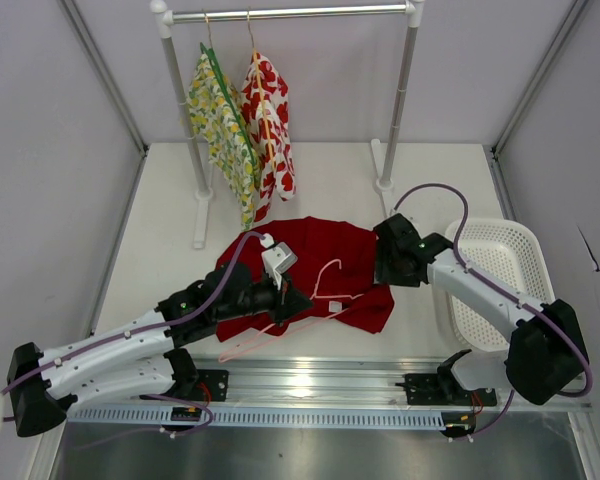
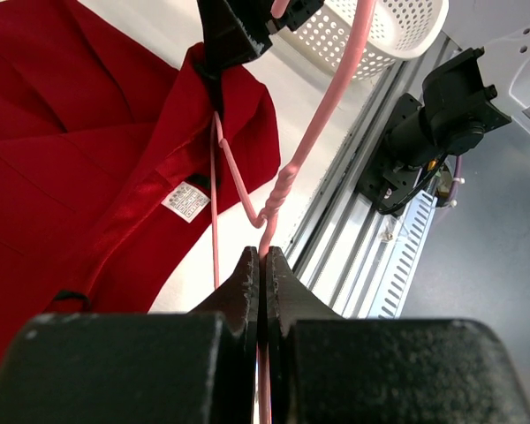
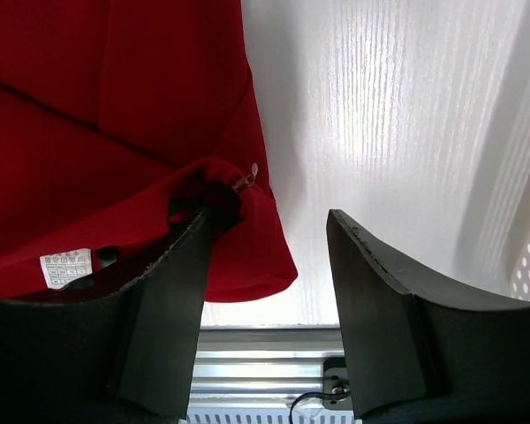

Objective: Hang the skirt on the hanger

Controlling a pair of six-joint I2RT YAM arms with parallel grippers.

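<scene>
The deep-red skirt (image 1: 325, 250) lies crumpled on the white table in the middle. The pale pink wire hanger (image 1: 332, 298) lies tilted over its front edge, hook towards the skirt. My left gripper (image 1: 298, 299) is shut on the hanger's wire; in the left wrist view the jaws (image 2: 263, 258) pinch the pink wire (image 2: 329, 104) just below its twisted neck, beside the skirt (image 2: 71, 159). My right gripper (image 1: 382, 268) is open at the skirt's right edge. In the right wrist view (image 3: 269, 231) its left finger (image 3: 172, 291) touches a fold of the skirt (image 3: 115, 124); the right finger is over bare table.
A clothes rail (image 1: 290, 14) at the back holds a yellow-green floral garment (image 1: 220, 120) and a white garment with red flowers (image 1: 270, 120). A white basket (image 1: 525, 262) stands at the right. A metal rail (image 1: 310, 385) runs along the near edge.
</scene>
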